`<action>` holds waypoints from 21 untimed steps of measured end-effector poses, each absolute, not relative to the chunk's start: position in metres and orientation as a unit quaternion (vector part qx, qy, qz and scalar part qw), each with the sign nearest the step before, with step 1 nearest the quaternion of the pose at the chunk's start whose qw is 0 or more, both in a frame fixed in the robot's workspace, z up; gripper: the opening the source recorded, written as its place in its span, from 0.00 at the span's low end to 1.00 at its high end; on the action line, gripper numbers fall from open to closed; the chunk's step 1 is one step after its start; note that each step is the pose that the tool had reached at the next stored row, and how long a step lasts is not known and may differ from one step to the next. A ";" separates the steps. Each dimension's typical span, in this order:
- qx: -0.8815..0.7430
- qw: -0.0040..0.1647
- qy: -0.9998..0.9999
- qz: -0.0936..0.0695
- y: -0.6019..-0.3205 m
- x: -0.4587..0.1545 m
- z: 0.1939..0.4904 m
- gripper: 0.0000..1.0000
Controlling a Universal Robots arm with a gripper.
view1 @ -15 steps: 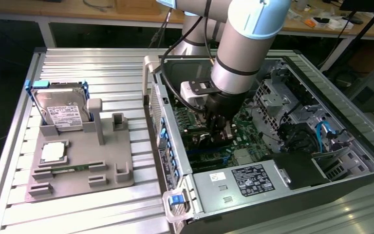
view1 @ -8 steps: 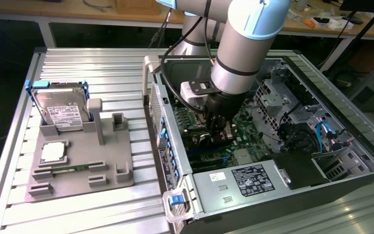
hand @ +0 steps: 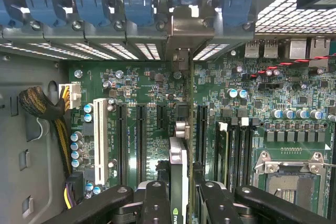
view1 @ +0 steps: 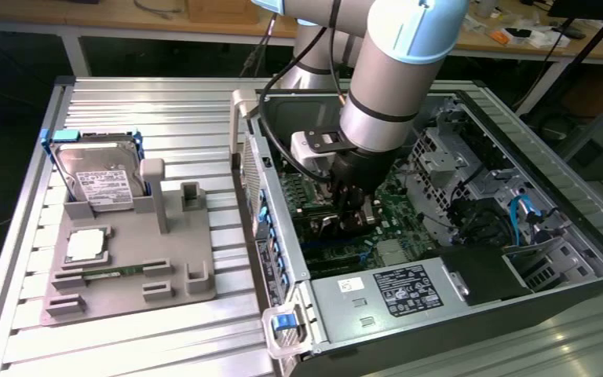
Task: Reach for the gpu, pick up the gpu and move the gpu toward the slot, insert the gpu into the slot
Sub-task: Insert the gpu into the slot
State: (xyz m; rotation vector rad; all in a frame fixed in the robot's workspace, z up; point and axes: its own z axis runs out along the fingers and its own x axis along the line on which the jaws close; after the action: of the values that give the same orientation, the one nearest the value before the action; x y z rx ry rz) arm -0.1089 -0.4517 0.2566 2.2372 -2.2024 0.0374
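Tabletop [view1: 155, 345] of slatted aluminium carries an open computer case [view1: 553, 196] lying on its side, with wooden workbenches [view1: 103, 16] along the back of the room. On the exterior view's left, well apart from the case, a grey fixture tray [view1: 191, 294] holds a silver hard drive [view1: 103, 177] propped in a blue frame, a square processor [view1: 85, 245] and a small green memory stick [view1: 113, 272]. My arm reaches down into the case, and my gripper [view1: 349, 220] hangs just above the green motherboard [hand: 136, 85]. My two black fingers [hand: 156, 203] are clamped on the gpu [hand: 178, 161], which I see edge-on as a thin upright blade. Its silvery end bracket [hand: 184, 30] sits against the rear wall of the case, among a row of blue clips [hand: 89, 6]. The card stands between black connector strips, with a white strip [hand: 98, 132] further off to one side and the square processor socket [hand: 291, 182] to the other. The card's own edge covers the slot beneath it, so I cannot tell whether it is seated. A yellow and black cable bundle [hand: 39, 106] runs beside the board.
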 end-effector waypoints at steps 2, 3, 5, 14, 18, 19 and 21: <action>0.713 0.001 -0.702 0.012 -0.452 -0.109 0.257 0.27; 0.713 0.001 -0.702 0.012 -0.452 -0.109 0.257 0.27; 0.713 0.001 -0.702 0.012 -0.452 -0.109 0.257 0.27; 0.713 0.001 -0.702 0.012 -0.452 -0.109 0.258 0.27; 0.713 0.001 -0.702 0.012 -0.452 -0.109 0.258 0.27; 0.713 0.001 -0.702 0.012 -0.452 -0.109 0.258 0.27; 0.713 0.001 -0.701 0.012 -0.453 -0.109 0.258 0.27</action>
State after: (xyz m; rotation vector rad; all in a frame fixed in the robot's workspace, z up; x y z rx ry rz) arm -0.1090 -0.4525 0.2575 2.2368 -2.2020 0.0376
